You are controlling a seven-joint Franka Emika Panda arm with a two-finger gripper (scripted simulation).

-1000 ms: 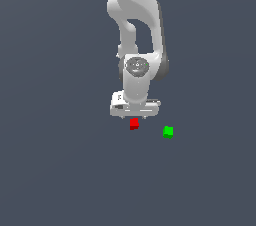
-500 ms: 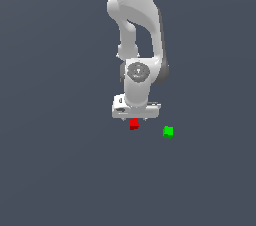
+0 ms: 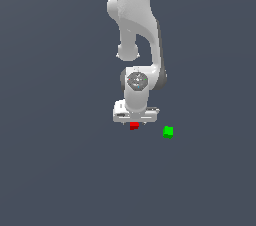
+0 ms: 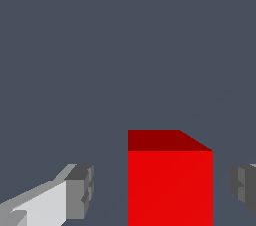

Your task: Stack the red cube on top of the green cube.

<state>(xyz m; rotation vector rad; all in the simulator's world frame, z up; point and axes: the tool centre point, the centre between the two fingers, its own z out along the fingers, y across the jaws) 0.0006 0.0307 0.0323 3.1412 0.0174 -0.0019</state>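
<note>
The red cube point(image 3: 134, 126) rests on the grey floor, partly covered by the white gripper point(image 3: 134, 123) that has come down over it. In the wrist view the red cube point(image 4: 170, 180) stands between the two grey fingertips point(image 4: 82, 190), with a gap on each side. The gripper point(image 4: 162, 187) is open and touches nothing. The green cube point(image 3: 168, 132) sits alone on the floor, a short way to the exterior view's right of the red one.
The white arm point(image 3: 137, 35) rises straight up from the gripper to the frame's top. Plain grey floor point(image 3: 60, 170) lies all around the two cubes.
The gripper has sunk lower over the red cube, now covering its upper part. Both cubes stay where they were.
</note>
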